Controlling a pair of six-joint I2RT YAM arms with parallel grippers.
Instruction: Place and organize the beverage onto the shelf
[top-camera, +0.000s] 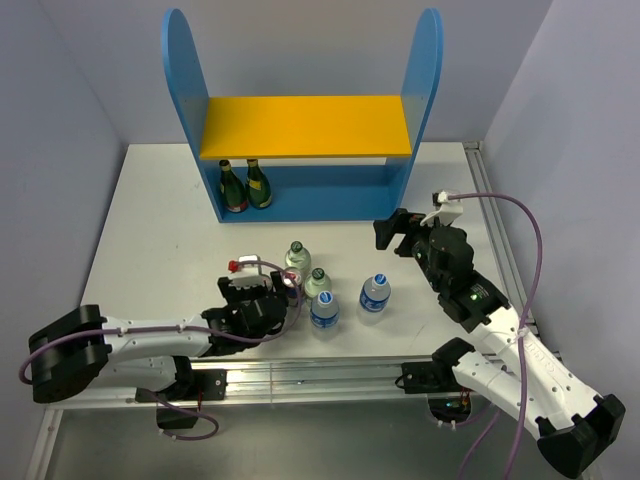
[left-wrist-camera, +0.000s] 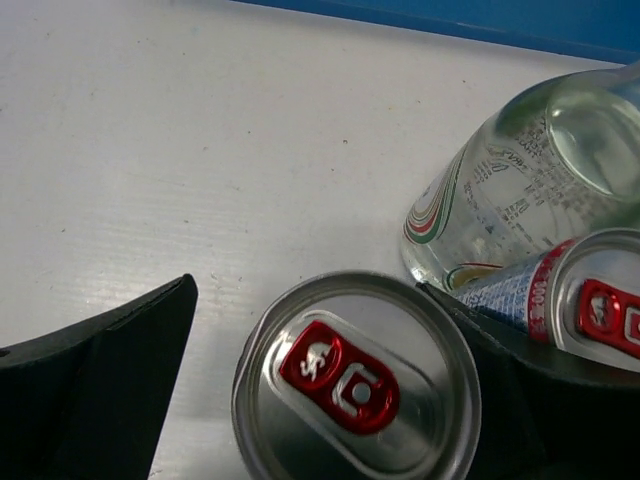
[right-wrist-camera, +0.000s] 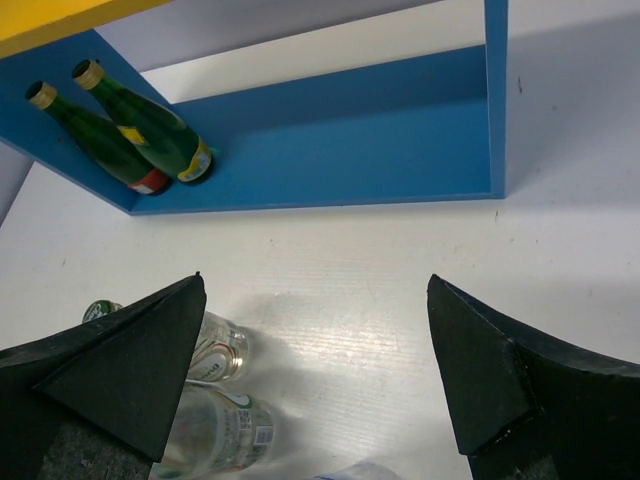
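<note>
The left claw hangs spread wide astride a can, one finger just beside its rim and the other apart from it, which looks like lining up for a grab; the right claw is also spread and empty, hovering before the shelf, probably kept out of the way. The shelf stands at the far edge of the table, its yellow board bare and its blue bottom board holding only two dark green bottles. All six drinks sit clustered near the arms, none shelved yet: two clear water bottles with blue labels and blue caps, two pale-green bottles with dark caps, and two silver cans with red tabs, the second can touching a pale-green bottle
</note>
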